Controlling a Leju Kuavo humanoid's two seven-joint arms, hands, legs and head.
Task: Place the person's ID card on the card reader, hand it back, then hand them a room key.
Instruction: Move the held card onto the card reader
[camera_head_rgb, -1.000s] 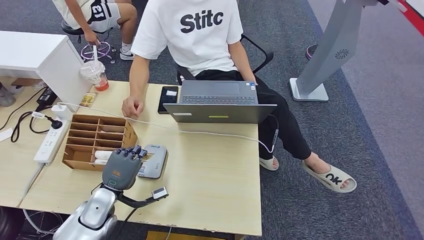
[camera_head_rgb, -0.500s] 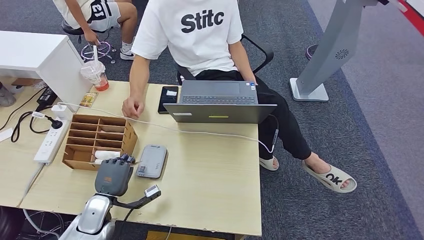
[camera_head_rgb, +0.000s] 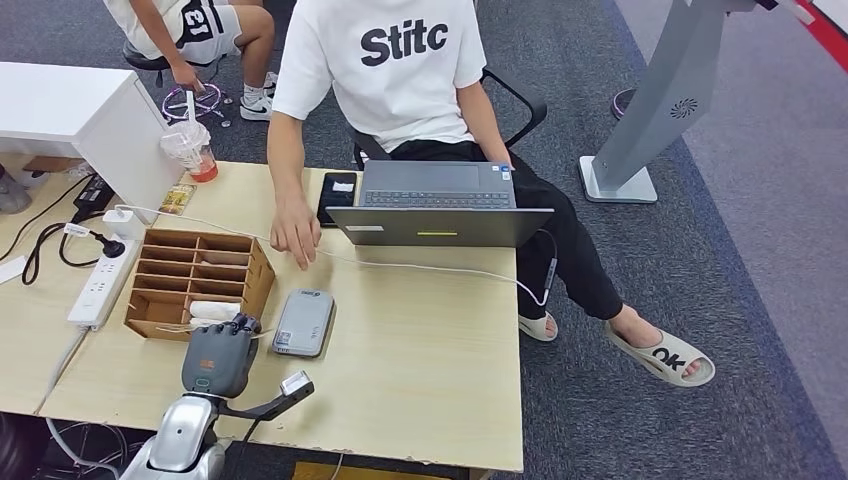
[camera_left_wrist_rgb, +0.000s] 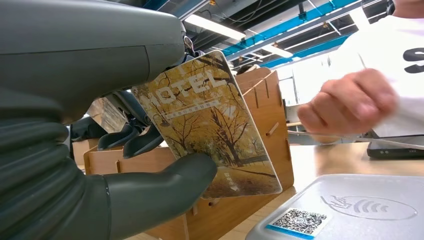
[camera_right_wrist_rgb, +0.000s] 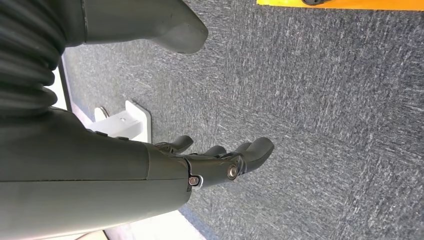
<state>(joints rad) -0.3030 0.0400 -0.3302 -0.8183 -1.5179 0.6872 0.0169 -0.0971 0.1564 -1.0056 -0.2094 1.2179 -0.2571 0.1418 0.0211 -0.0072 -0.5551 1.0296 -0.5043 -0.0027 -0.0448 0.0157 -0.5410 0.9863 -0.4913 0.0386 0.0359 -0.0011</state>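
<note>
The robot's left hand (camera_left_wrist_rgb: 125, 165), fingers (camera_left_wrist_rgb: 135, 141) clamped on a hotel room key (camera_left_wrist_rgb: 210, 125), holds it upright for the person's reaching hand (camera_head_rgb: 296, 240) across the counter (camera_head_rgb: 420, 350).

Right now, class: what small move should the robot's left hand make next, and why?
Probably lift and carry the hotel key card toward the person's hand. The left hand already pinches the card beside the wooden organizer, and the person's hand is reaching over the table.

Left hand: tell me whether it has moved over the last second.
Yes. The left hand, holding a hotel card, has drawn back from over the card reader toward the table's near edge.
</note>
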